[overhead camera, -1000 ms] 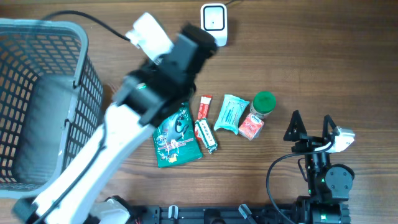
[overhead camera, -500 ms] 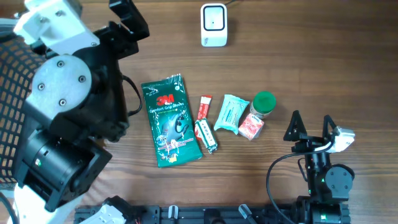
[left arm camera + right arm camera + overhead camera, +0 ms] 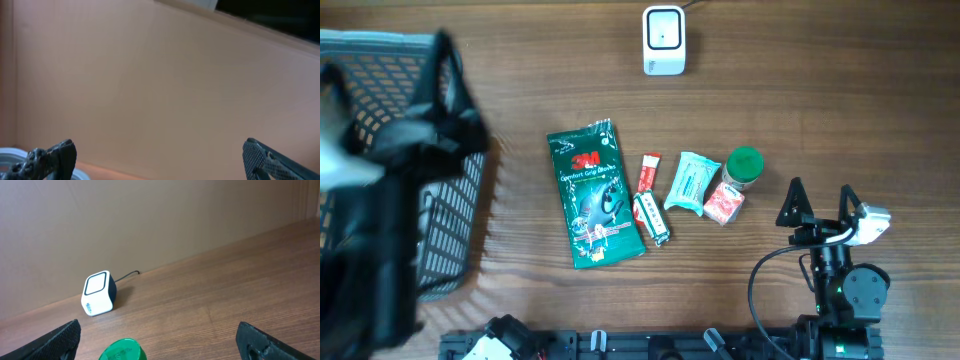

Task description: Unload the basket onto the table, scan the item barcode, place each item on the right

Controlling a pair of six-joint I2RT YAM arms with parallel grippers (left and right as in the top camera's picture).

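Several items lie in a row mid-table: a green 3M packet point(image 3: 593, 195), a red stick point(image 3: 648, 172), a small green-white bar point(image 3: 651, 219), a teal pack point(image 3: 691, 182), a red pack point(image 3: 724, 204) and a green-capped jar point(image 3: 744, 166) point(image 3: 122, 351). The white scanner point(image 3: 663, 38) point(image 3: 98, 300) stands at the far edge. My left arm point(image 3: 390, 180) is a dark blur over the basket at the left; its gripper point(image 3: 160, 157) is open, empty, facing a plain wall. My right gripper point(image 3: 820, 195) point(image 3: 160, 340) is open and empty, right of the jar.
A grey plastic basket point(image 3: 380, 45) fills the table's left end, partly behind the blurred left arm. The scanner's cable point(image 3: 127, 275) runs off toward the back wall. Bare wood lies right of the scanner and behind the right gripper.
My left arm has swung left, from above the items to over the basket, uncovering the green packet. The right arm and the items have not moved.
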